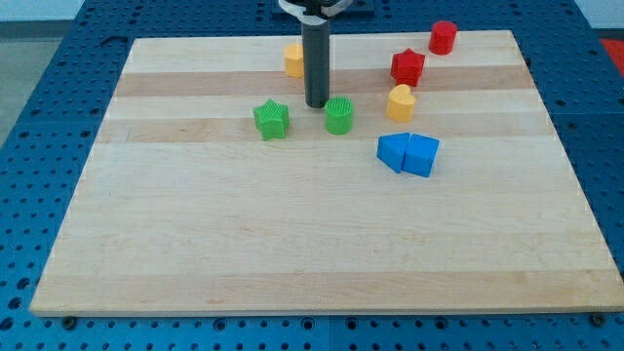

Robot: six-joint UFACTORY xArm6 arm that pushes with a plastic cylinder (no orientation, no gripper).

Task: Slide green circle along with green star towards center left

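Our rod (317, 63) runs out of the view's top edge, so we see nothing of the arm above it apart from a sliver of its white and black mount (314, 8). The rod stands in front of the yellow block (292, 59) near the view's top and covers that block's right part, so we cannot make out its shape. We cannot tell whether my tip (317, 104) touches the green circle (338, 115) just to its right or stands a little apart from it. The two blue blocks (409, 153) sit pressed together, and their shapes are hard to tell apart. The blue table (29, 146) is cut off on all sides.
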